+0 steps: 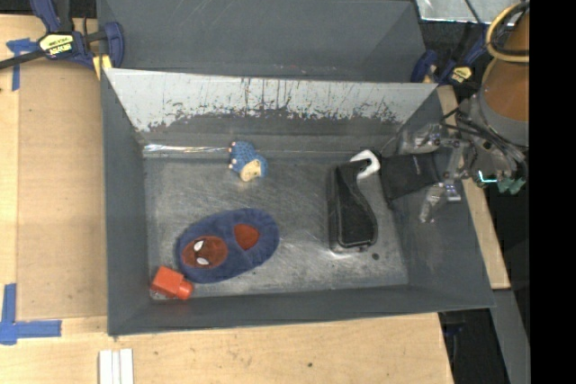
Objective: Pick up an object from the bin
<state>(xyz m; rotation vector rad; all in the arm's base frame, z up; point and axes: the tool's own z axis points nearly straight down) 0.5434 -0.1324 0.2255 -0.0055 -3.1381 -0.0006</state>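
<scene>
The gripper (434, 190) hangs above the right wall of the bin (270, 31); I cannot tell if it is released or clenched. The black oblong thing (353, 216) with a white hook (364, 163) lies on the bin floor near the right edge, just beside the gripper on its left.

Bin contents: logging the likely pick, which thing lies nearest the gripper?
The long black thing with a white tip, beside the gripper; the blue oval pad, orange block and small blue toy lie farther left.
</scene>
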